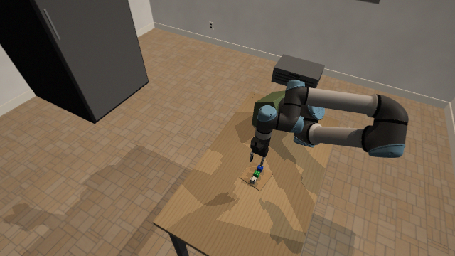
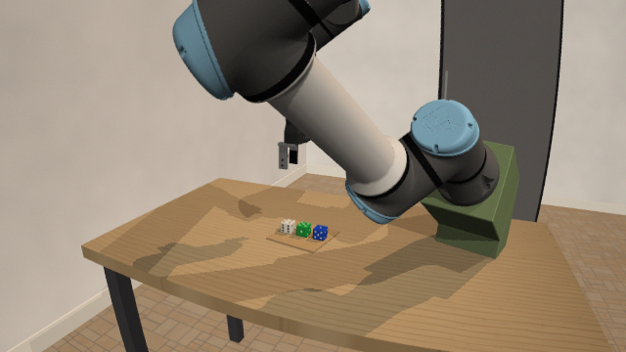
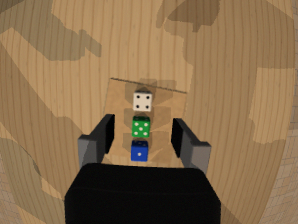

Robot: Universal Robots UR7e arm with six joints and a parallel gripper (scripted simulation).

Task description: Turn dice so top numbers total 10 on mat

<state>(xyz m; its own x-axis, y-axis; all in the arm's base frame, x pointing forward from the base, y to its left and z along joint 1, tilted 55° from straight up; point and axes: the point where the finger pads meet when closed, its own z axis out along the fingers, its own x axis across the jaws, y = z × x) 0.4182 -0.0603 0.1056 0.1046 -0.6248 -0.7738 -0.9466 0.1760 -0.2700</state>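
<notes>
Wooden table (image 2: 205, 274) carries the small mat (image 2: 302, 242); on it I see the white die (image 2: 288, 226), green die (image 2: 303, 229) and blue die (image 2: 320, 232) in a tight row. My end effector (image 3: 141, 141) hangs above them, fingers spread wide, gripping nothing.

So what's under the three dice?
A thin tan mat lies under the white die, green die and blue die. It rests on the wooden table. Their bottom faces are hidden.
</notes>
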